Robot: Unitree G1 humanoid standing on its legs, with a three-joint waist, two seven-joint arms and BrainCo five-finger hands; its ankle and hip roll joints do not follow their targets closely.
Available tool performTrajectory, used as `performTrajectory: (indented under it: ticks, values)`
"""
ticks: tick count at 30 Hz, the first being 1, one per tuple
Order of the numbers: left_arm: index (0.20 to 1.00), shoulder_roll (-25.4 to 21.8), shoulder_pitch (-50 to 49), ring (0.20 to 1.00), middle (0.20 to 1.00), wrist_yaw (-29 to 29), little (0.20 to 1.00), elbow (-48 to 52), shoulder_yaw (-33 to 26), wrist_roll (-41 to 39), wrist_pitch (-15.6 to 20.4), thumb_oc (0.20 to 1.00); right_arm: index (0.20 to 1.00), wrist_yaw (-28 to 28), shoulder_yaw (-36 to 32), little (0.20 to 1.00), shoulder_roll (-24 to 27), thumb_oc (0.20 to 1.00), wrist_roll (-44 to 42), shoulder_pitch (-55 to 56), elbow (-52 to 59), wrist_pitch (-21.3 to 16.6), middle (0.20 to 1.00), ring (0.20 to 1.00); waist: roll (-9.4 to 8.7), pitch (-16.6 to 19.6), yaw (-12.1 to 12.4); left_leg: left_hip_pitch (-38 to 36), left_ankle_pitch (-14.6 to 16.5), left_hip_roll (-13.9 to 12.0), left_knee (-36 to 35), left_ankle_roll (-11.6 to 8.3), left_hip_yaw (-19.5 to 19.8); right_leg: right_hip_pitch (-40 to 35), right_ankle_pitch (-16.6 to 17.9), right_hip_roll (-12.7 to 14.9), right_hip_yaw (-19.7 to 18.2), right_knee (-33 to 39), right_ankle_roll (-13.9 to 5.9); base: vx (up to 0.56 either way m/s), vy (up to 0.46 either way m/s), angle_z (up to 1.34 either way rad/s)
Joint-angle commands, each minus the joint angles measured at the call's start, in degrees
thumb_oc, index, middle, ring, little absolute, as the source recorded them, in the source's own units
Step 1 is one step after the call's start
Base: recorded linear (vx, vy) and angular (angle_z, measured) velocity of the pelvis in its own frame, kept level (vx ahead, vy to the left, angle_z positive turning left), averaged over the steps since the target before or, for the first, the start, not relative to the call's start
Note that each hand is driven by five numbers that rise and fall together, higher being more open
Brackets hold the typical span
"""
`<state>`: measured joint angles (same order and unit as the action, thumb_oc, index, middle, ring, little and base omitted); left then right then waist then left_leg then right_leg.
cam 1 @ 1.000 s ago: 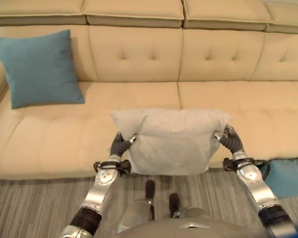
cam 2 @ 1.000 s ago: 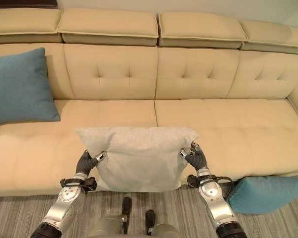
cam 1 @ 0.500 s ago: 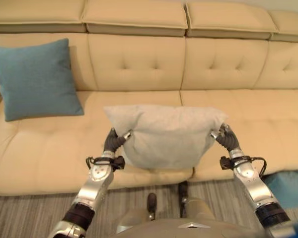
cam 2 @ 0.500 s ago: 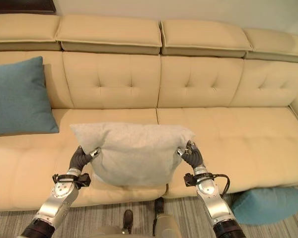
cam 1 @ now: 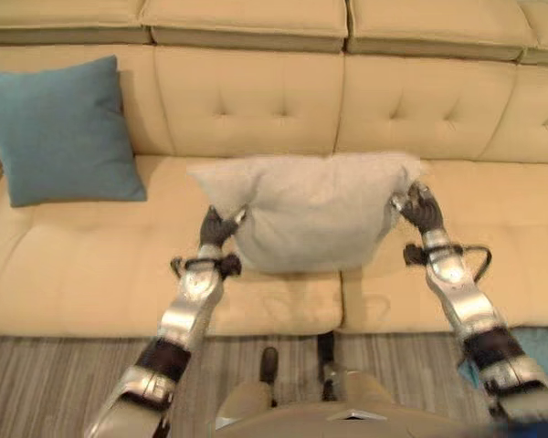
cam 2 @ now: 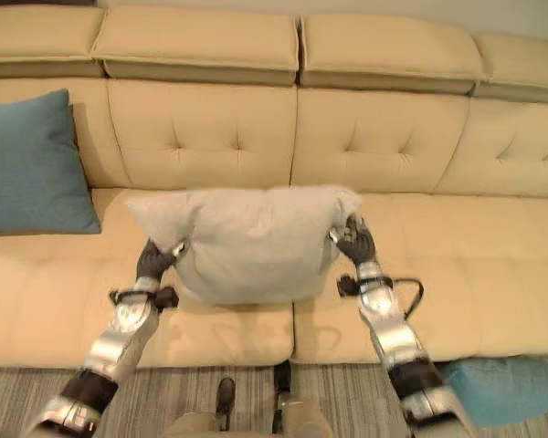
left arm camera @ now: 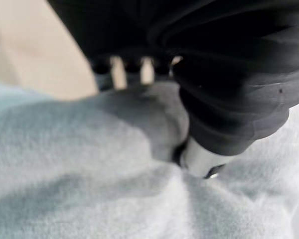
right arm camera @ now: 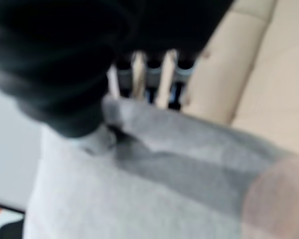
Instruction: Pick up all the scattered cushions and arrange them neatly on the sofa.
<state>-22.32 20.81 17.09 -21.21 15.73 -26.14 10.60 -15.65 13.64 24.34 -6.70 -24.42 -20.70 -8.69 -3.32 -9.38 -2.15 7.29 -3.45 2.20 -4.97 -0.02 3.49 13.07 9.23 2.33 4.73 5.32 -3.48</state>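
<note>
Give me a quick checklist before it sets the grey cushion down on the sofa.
1. Left hand pinching the grey cushion: ok.
2. Right hand pinching the opposite edge: ok.
3. Cushion over the sofa seat, not the floor: ok.
4. Cushion level between the hands: ok.
5. Backrest spot behind it free, with the blue cushion standing apart at the left end: ok.
6. Floor cushion still to collect: not ok.

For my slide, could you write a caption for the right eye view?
Both hands, left hand and right hand, hold a grey cushion over the beige sofa.
</note>
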Motion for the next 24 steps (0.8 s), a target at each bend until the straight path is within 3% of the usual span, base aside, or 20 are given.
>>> performTrajectory:
  ticks: [1,10,18,24]
  values:
    - [0.2,-0.74,11.3,0.2,0.2,2.32,0.2,0.09,3.89,-0.08,7.67,0.2,0.2,-2.68,3.22,0.2,1.73,0.2,-1.97,-7.82,2.83,-4.1,0.2,0.2,-0.45,0.04,0.71,0.42,2.65,-1.7,2.98,-3.51,-0.34,-3.37,-5.83,0.82,0.19,-2.26,-3.9,-0.14,0.013,0.02]
    - [0.2,-4.82,32.97,0.2,0.2,6.53,0.2,-13.13,9.24,-3.52,10.44,0.2,0.2,-7.61,10.23,0.2,3.84,0.2,-4.91,-31.31,-10.6,-4.79,0.2,0.2,-0.33,-0.47,0.36,9.7,-0.28,-1.66,2.71,-4.35,-1.16,6.23,-1.63,0.91,-2.0,-1.71,-5.09,-0.08,0.014,-0.08]
    - [0.2,-6.86,41.02,0.2,0.2,6.93,0.2,-19.05,11.56,-5.07,11.29,0.2,0.2,-8.2,14.83,0.2,5.55,0.2,-5.66,-41.45,-17.83,-4.67,0.2,0.2,-0.49,0.36,0.57,13.39,-2.75,-1.69,0.06,-5.12,-0.76,10.9,0.01,0.13,-2.82,-0.32,-6.12,0.01,-0.001,-0.07]
    - [0.2,-5.2,46.4,0.2,0.2,6.75,0.2,-26.6,13.41,-6.82,10.97,0.2,0.2,-7.29,21.27,0.2,6.4,0.2,-5.82,-49.52,-29.56,-3.34,0.2,0.2,0.09,-1.3,1.4,17.78,-4.39,-1.38,-0.03,-6.3,0.49,15.22,0.82,0.04,-1.95,-0.32,-6.45,0.0,-0.016,0.02]
